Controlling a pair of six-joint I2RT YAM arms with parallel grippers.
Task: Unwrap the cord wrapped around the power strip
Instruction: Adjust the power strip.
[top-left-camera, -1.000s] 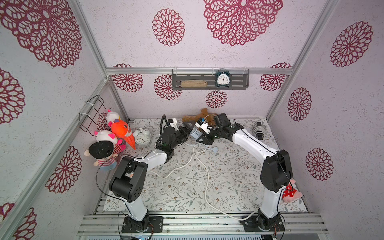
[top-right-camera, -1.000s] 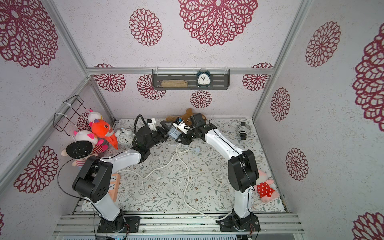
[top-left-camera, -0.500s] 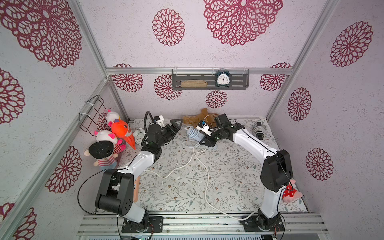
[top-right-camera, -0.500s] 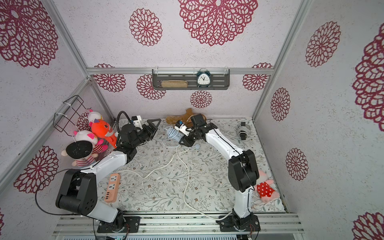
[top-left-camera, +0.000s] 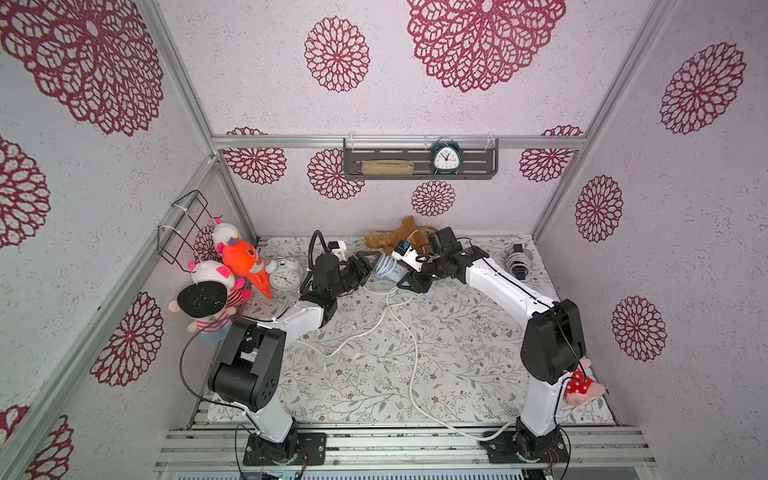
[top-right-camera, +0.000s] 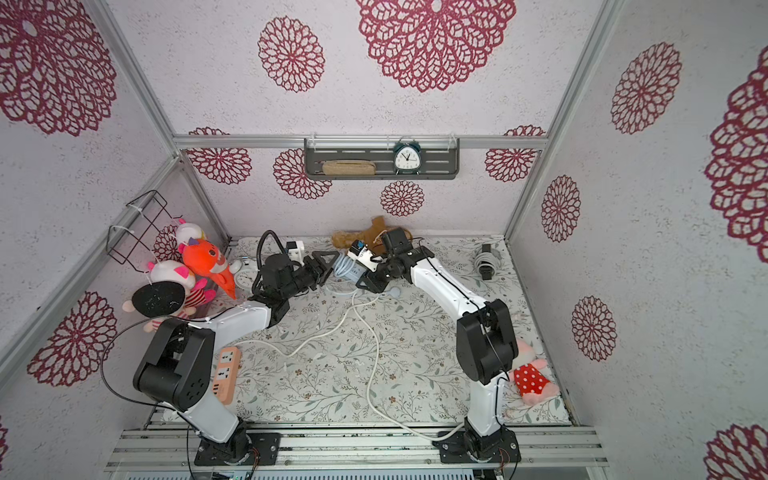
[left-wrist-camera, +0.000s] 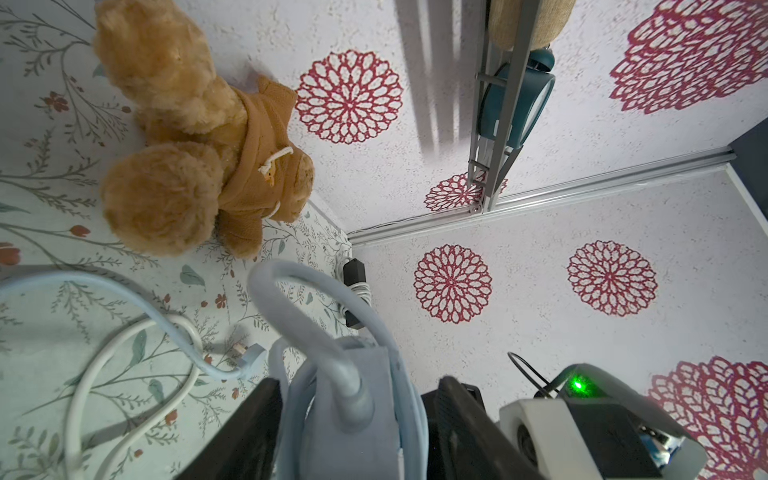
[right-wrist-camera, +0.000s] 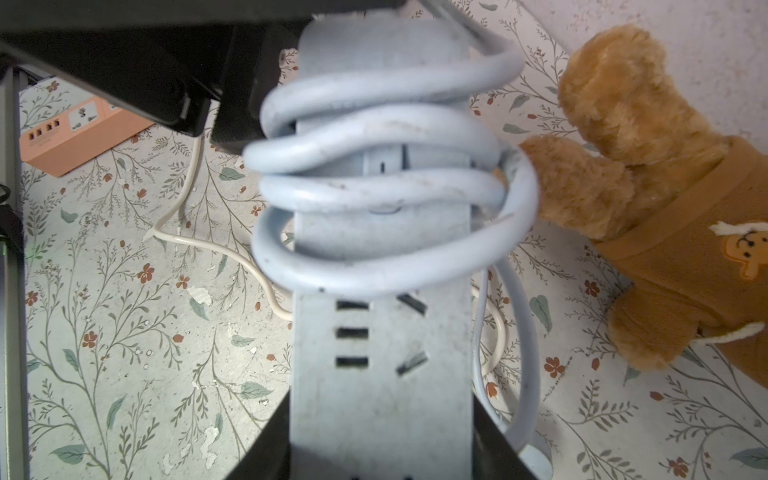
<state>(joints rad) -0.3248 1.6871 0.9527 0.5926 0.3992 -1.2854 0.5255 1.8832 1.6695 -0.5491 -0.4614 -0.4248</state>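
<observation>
The pale blue power strip (top-left-camera: 384, 268) is held up above the far middle of the floral table cover (top-left-camera: 457, 353), just in front of the brown teddy bear (top-left-camera: 395, 237) and spanning the gap between the two arms. The right gripper (right-wrist-camera: 380, 436) is clamping the strip's right end, with a black finger pressing each long side just below the sockets. The left gripper (left-wrist-camera: 357, 399) is straddling the opposite end, one finger on each side of strip and cord. I cannot tell whether those fingers are pressing yet. The matching blue cord (right-wrist-camera: 374, 183) is coiling around the strip's middle in several loose turns, some sagging off the edges. One free loop is arching up past the left gripper's end in the left wrist view. The cord's tail is trailing down to the cover, where its plug (left-wrist-camera: 245, 365) is lying beside a white cable (top-left-camera: 411, 345) that is snaking toward the near edge. An orange power strip (top-right-camera: 226, 374) is lying flat at the near left, well apart.
</observation>
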